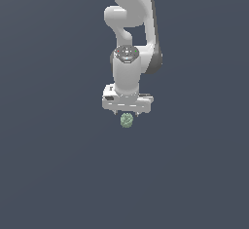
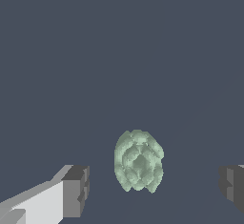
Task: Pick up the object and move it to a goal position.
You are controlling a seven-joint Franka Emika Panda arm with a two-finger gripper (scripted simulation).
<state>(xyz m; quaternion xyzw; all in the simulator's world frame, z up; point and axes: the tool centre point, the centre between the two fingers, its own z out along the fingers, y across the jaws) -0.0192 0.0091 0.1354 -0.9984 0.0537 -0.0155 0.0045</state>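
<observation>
The object is a small pale green bumpy lump on the dark grey floor, directly beneath the white arm's hand in the exterior view. In the wrist view the object lies between the two dark-tipped fingers, with a wide gap to each. My gripper hangs just above it, open and holding nothing; the wrist view shows my gripper with its jaws spread far wider than the lump. Neither fingertip touches it.
The floor is a plain dark grey-blue surface with no other objects, edges or markers in either view. The white arm rises behind the hand toward the top of the exterior view.
</observation>
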